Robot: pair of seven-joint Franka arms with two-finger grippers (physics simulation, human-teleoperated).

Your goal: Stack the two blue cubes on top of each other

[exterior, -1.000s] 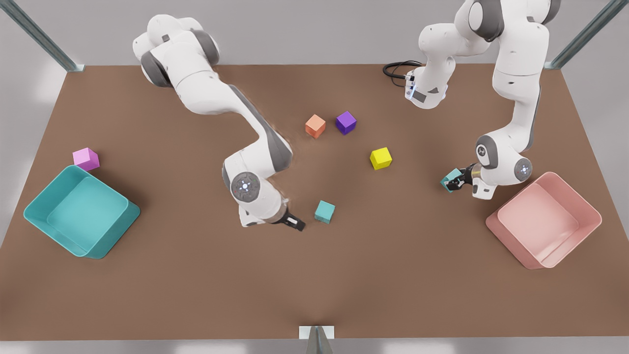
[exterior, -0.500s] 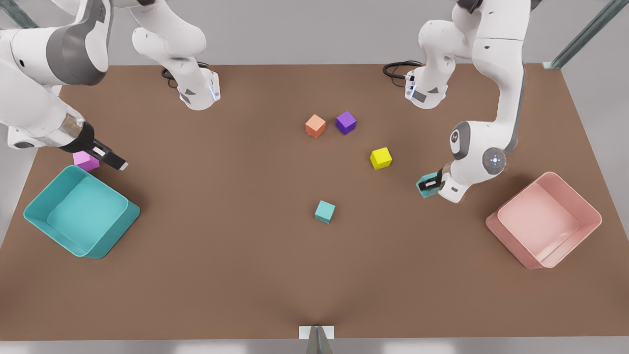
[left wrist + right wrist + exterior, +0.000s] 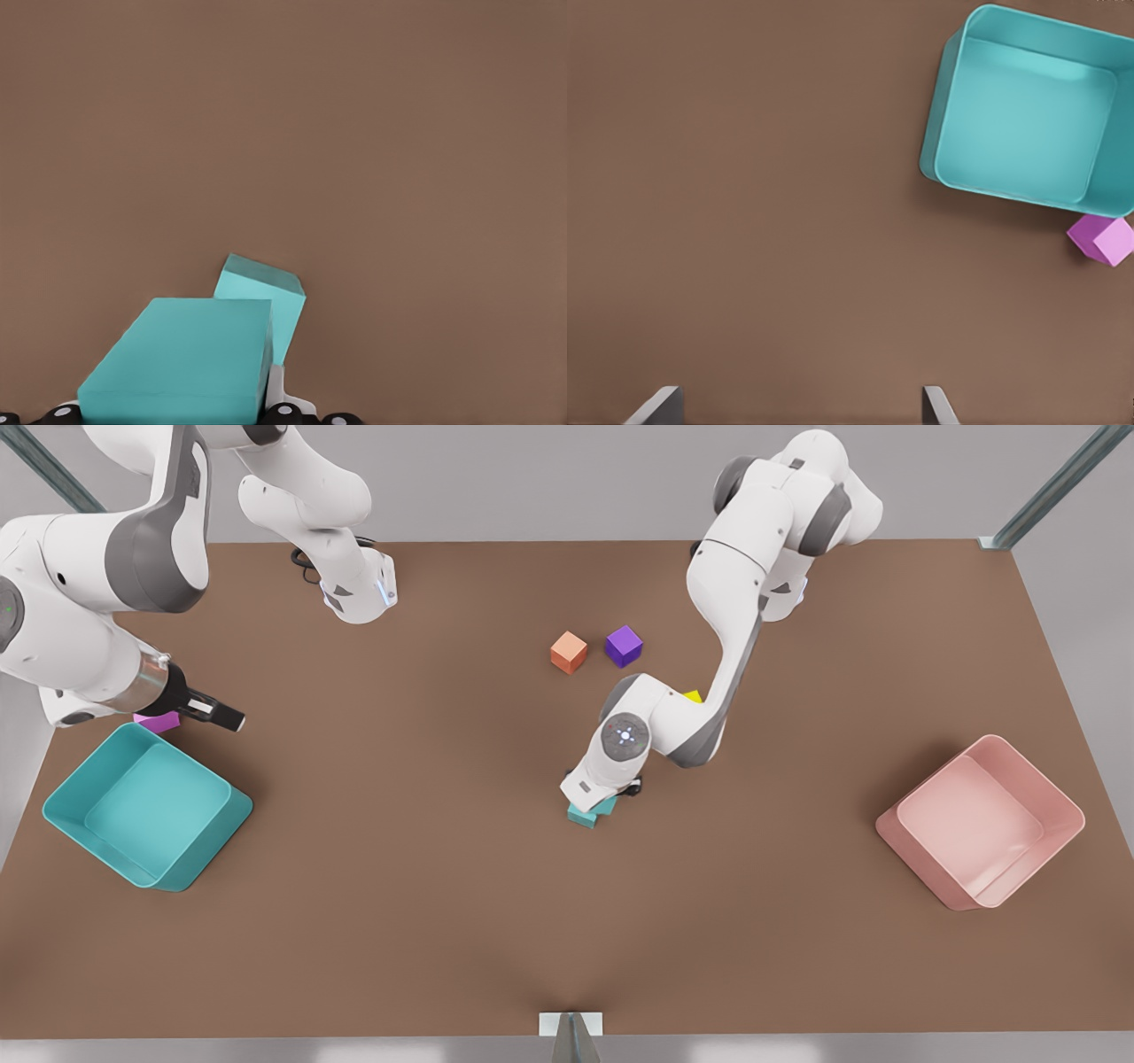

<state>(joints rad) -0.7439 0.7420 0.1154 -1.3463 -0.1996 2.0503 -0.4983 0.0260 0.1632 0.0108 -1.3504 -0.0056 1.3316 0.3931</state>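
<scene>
Teal matte held cube (image 3: 182,361), twin cube (image 3: 266,301) beneath, tilted

High overhead front; downward-facing wrist cameras.

Yellow cube (image 3: 693,695) mostly behind arm

One cube (image 3: 608,807) is held above another cube (image 3: 582,817) mid-table (image 3: 443,921), between two trays (image 3: 146,815) apart.
</scene>
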